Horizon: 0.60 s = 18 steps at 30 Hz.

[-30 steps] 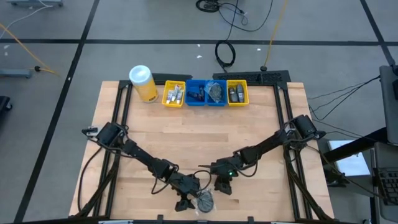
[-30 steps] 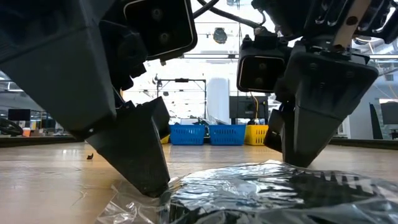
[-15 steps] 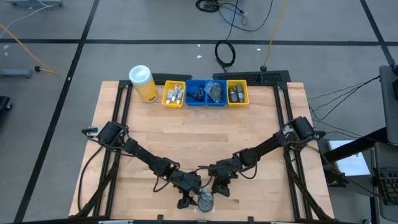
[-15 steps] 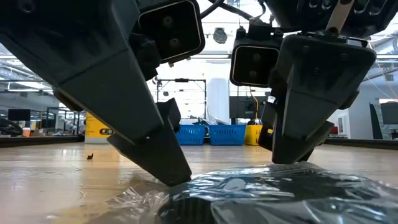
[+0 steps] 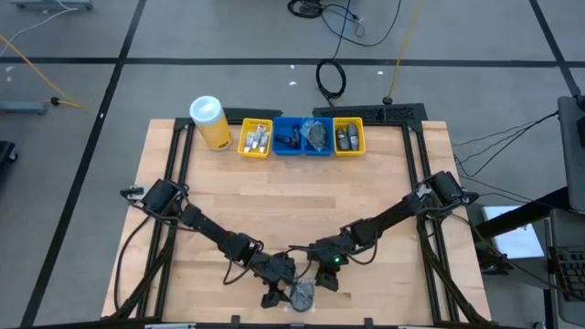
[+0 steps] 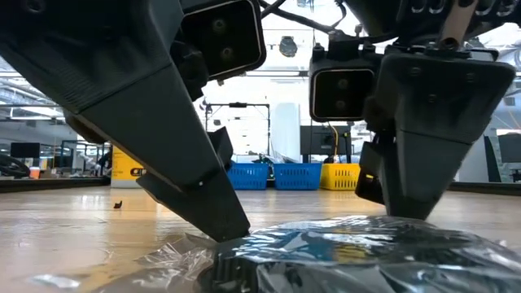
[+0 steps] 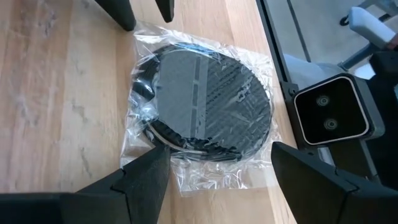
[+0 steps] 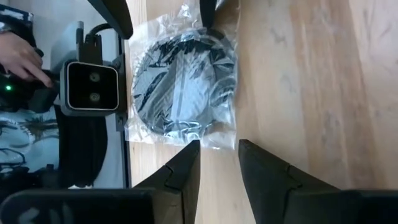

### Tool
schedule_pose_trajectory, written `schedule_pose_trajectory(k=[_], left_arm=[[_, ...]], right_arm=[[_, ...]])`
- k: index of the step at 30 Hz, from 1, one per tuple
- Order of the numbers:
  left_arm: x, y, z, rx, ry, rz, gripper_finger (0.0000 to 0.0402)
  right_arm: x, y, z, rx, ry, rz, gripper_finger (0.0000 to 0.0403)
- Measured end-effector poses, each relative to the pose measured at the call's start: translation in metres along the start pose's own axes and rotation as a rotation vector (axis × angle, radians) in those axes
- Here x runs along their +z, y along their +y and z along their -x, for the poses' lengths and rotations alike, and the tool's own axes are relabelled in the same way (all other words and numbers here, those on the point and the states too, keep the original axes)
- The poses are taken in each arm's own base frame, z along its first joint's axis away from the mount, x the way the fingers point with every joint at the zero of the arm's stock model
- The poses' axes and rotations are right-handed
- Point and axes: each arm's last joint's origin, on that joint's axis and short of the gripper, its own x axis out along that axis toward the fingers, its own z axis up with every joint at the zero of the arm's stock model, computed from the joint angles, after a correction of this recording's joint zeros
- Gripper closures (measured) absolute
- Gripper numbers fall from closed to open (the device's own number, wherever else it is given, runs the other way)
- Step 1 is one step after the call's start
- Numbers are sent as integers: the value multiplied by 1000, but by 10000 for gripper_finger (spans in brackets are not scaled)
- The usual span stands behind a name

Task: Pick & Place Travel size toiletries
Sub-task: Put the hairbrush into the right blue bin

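Observation:
A black round puff [image 7: 211,99], sealed in a clear bag [image 8: 217,37], lies flat at the middle of the table's near edge [image 5: 301,294]. My left gripper [image 7: 217,152] slants down at it from the left, open wide, with its fingers astride the bag's edge. My right gripper [image 8: 219,145] slants down from the right, open by a narrow gap. Its tips stand at the bag's opposite edge, and I cannot tell whether they touch the film. Other toiletries fill the bins at the far edge. My left gripper has one fingertip [image 7: 154,157] on the loose clear film at the bag's edge [image 7: 168,171], coming slanting down from the table's left. The other finger [image 7: 283,152] stands off the bag, over bare wood. The puff lies flat on the table and nothing is pinched.
At the far edge stand a yellow bin [image 5: 255,138], a blue double bin [image 5: 304,136], another yellow bin [image 5: 348,137] and a tall yellow canister [image 5: 210,122]. A small camera block [image 7: 329,118] sits at the table's near edge, beside the bag. A person's hand [image 8: 22,56] shows beyond that edge.
In the low view my left gripper's finger has slid in against the bag's edge, and the film there has bunched up a little. My right gripper has rolled slightly where it stands. The puff has stayed in place.

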Motion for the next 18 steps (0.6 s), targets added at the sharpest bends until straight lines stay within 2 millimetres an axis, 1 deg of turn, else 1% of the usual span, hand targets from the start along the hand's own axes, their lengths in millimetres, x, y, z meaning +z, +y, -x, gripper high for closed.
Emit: schedule_pose_trajectory(k=[2, 6, 10, 18], left_arm=[[0, 0, 0, 12, -8, -6, 117], [0, 0, 0, 9, -8, -13, 117], [3, 3, 1, 12, -18, -24, 117], [7, 9, 2, 33, -46, -47, 117]], right_arm=[[0, 4, -1, 34, 2, 0, 298], [-1, 5, -1, 44, 3, -11, 298], [6, 14, 0, 132, -63, 9, 298], [4, 11, -3, 117, -49, -13, 298]])
